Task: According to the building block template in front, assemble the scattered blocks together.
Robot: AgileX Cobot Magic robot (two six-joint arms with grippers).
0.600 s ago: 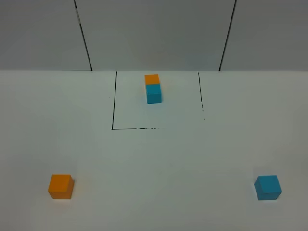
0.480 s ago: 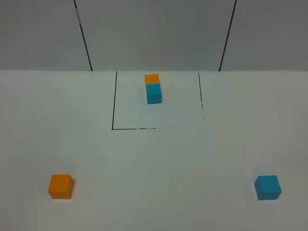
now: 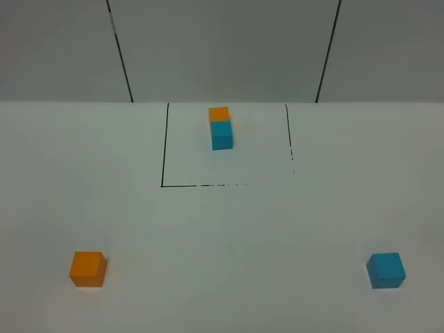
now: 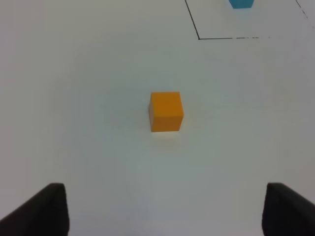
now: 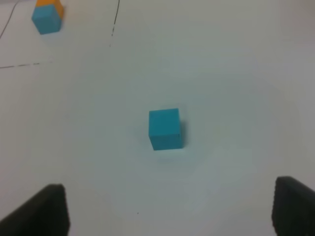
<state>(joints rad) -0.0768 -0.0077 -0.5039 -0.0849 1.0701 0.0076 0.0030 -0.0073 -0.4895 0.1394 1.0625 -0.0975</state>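
The template [image 3: 220, 127] stands at the back inside a thin black outline [image 3: 164, 159]: an orange cube with a cyan-blue cube in front of it. A loose orange cube [image 3: 87, 269] sits at the front left, and a loose cyan-blue cube [image 3: 386, 270] at the front right. Neither arm shows in the high view. In the left wrist view the orange cube [image 4: 166, 111] lies ahead of my left gripper [image 4: 165, 216], which is open with its fingertips [image 4: 44, 211] wide apart. In the right wrist view the cyan-blue cube [image 5: 165, 129] lies ahead of my open right gripper [image 5: 170, 219].
The white table [image 3: 229, 236] meets a grey panelled wall [image 3: 222, 48] at the back. The template's cyan-blue cube shows at the edge of the left wrist view [image 4: 241, 3], and the template shows in the right wrist view [image 5: 47, 15].
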